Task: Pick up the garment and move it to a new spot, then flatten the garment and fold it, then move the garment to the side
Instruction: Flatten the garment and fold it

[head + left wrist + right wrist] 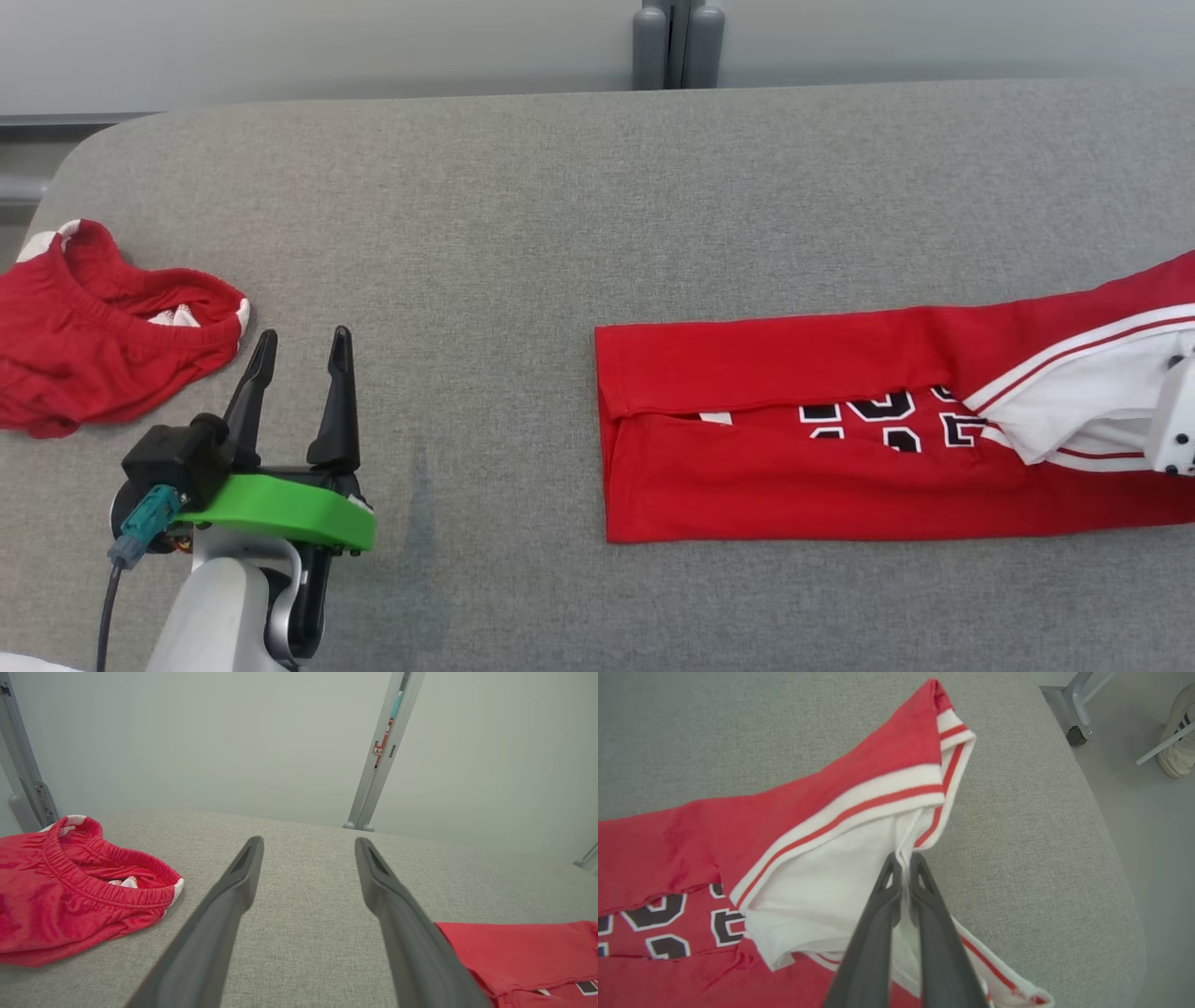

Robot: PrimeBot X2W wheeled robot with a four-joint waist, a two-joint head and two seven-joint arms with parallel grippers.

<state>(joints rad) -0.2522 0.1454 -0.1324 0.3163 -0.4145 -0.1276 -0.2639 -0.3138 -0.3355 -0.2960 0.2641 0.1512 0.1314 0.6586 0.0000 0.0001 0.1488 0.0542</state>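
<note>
At 9 o'clock on the table (560, 187) lie red shorts (103, 327); beside them my left gripper (304, 336) hovers, fingers apart and empty. The garment (794, 467), a red jersey folded lengthwise, lies toward 3 o'clock, my right gripper (906, 861) clamped on the white lining at its striped end. Recommended: lift that end low and carry it toward 9 o'clock, edges aligned with the hem.
</note>
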